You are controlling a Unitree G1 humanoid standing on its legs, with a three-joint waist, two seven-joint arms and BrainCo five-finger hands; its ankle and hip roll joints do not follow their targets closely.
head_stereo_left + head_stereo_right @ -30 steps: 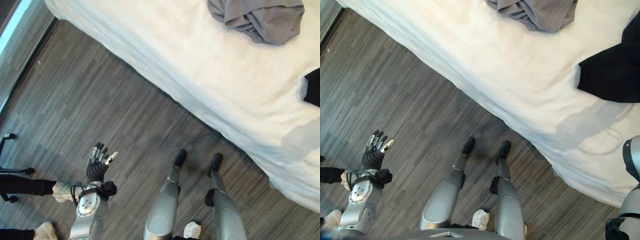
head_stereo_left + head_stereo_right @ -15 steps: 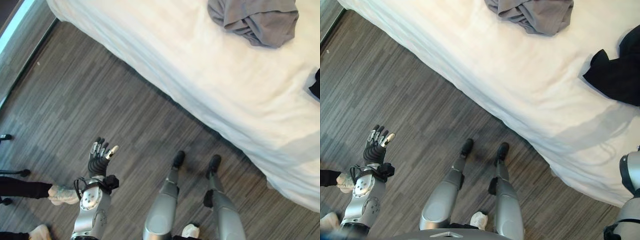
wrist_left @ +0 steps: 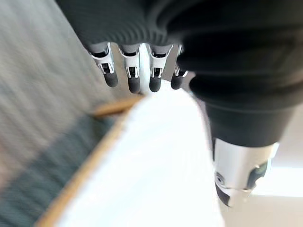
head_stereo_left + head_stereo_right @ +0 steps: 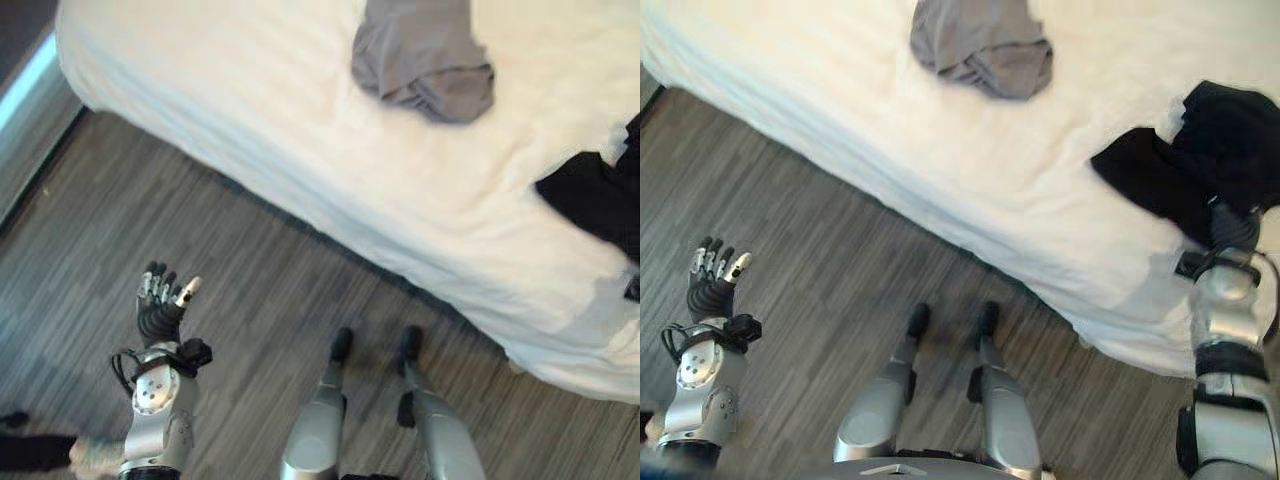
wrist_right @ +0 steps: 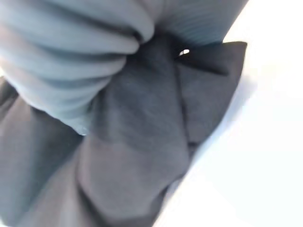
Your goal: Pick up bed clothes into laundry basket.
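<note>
Two garments lie on the white bed [image 4: 830,90]. A crumpled grey garment [image 4: 985,45] rests toward the far side. A black garment [image 4: 1180,150] lies bunched near the bed's right edge. My right hand [image 4: 1232,232] reaches up from the lower right into the near end of the black garment, and the cloth hides its fingers. In the right wrist view the black cloth [image 5: 142,142] lies right against the hand's ribbed cover. My left hand [image 4: 160,300] is raised over the floor at the lower left, fingers [image 3: 132,78] straight, holding nothing.
Dark wood-plank floor [image 4: 250,290] runs along the near side of the bed, whose edge slants from upper left to lower right. A person's shoe [image 4: 88,456] and dark trouser leg show at the lower left corner, just behind my left arm.
The camera has swung toward the bed, so both garments sit further left. My right arm has come into view at the black garment, which looks more bunched. The left hand stays raised and open.
</note>
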